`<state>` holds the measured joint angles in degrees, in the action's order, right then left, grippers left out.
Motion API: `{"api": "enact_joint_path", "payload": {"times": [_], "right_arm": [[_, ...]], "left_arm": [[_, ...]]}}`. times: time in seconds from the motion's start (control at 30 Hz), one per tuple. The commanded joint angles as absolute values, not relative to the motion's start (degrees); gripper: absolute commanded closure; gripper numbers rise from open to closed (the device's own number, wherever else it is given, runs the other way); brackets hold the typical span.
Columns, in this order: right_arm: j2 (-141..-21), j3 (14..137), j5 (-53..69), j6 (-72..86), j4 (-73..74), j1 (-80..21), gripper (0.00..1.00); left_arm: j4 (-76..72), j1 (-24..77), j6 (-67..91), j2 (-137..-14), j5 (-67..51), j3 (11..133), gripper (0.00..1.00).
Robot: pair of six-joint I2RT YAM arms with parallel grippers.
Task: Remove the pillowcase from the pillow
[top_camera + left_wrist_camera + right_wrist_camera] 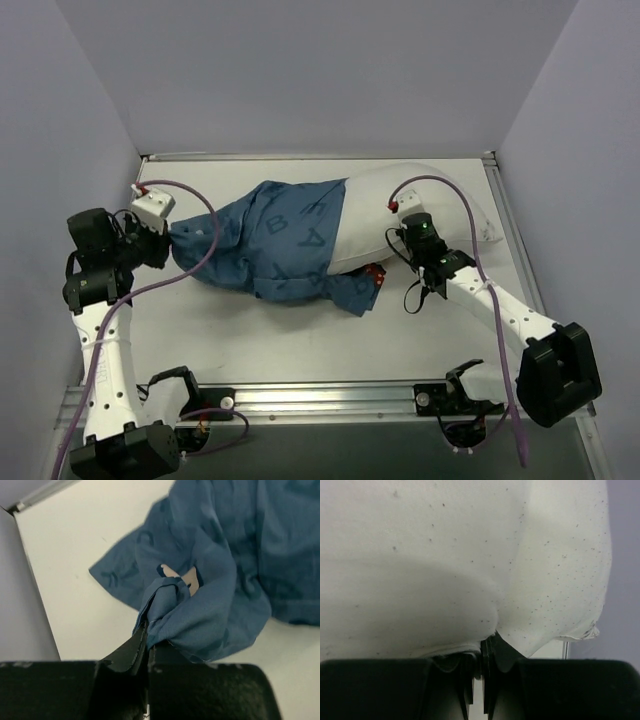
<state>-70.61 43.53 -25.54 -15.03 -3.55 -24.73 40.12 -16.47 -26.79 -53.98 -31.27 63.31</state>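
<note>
The blue printed pillowcase (270, 245) lies across the middle of the table and covers the left part of the white pillow (400, 215), whose right half sticks out bare. My left gripper (168, 240) is shut on a bunched fold at the pillowcase's left end; in the left wrist view the fold (170, 610) rises from between the closed fingers (131, 650). My right gripper (398, 250) is shut on the pillow's near edge; in the right wrist view the white pillow (470, 565) fills the frame and is pinched at the fingers (492, 647).
The white table (300, 340) has raised metal rails at the back and right (510, 230). Grey walls close in on three sides. A red patch (376, 272) shows at the pillowcase's open edge near the right gripper. The arms' purple cables loop above the table.
</note>
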Motion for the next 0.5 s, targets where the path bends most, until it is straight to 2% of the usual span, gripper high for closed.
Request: {"api": "enact_joint_path", "payload": {"times": [0.0, 0.03, 0.07, 0.1, 0.13, 0.17, 0.2, 0.23, 0.33, 0.37, 0.47], "right_arm": [[-66.19, 47.9, -23.48, -12.31, 3.5, -24.43, 0.93], [-65.57, 49.21, -21.81, -12.22, 5.6, -24.52, 0.86], [-64.35, 49.91, -20.84, -12.13, 6.76, -24.43, 0.71], [-63.73, 50.79, -19.7, -12.39, 7.81, -24.52, 0.64], [-63.2, 51.67, -17.16, -12.74, 10.08, -24.43, 0.57], [-61.98, 53.51, -15.75, -12.92, 11.33, -24.43, 0.45], [-61.61, 54.66, -14.25, -13.27, 13.77, -24.52, 0.42], [-61.18, 55.97, -12.32, -13.53, 14.93, -24.52, 0.39], [-60.12, 62.21, -1.0, -14.24, 18.45, -24.7, 0.25], [-60.38, 65.27, 4.17, -13.63, 18.63, -24.7, 0.22], [-63.62, 70.21, 7.64, -8.72, 17.23, -24.79, 0.14]], "left_arm": [[50.51, -16.7, -41.55, -52.03, -31.11, 60.74, 0.92], [56.19, -16.7, -43.75, -52.29, -33.46, 60.56, 0.76], [59.73, -16.7, -48.55, -53.08, -34.97, 60.73, 0.64], [62.98, -16.79, -51.21, -53.52, -36.46, 61.08, 0.51], [69.54, -16.7, -53.24, -54.05, -38.82, 61.61, 0.3], [72.92, -16.7, -57.79, -55.44, -40.07, 62.31, 0.2], [75.99, -16.7, -60.27, -56.42, -41.04, 64.4, 0.1], [82.29, -16.7, -62.64, -57.56, -42.0, 65.9, 0.04], [94.6, -16.7, -71.78, -63.62, -45.96, 74.77, 0.06], [94.57, -16.53, -70.68, -66.77, -47.53, 77.32, 0.06], [90.21, -16.35, -63.5, -71.71, -51.05, 85.41, 0.06]]}}
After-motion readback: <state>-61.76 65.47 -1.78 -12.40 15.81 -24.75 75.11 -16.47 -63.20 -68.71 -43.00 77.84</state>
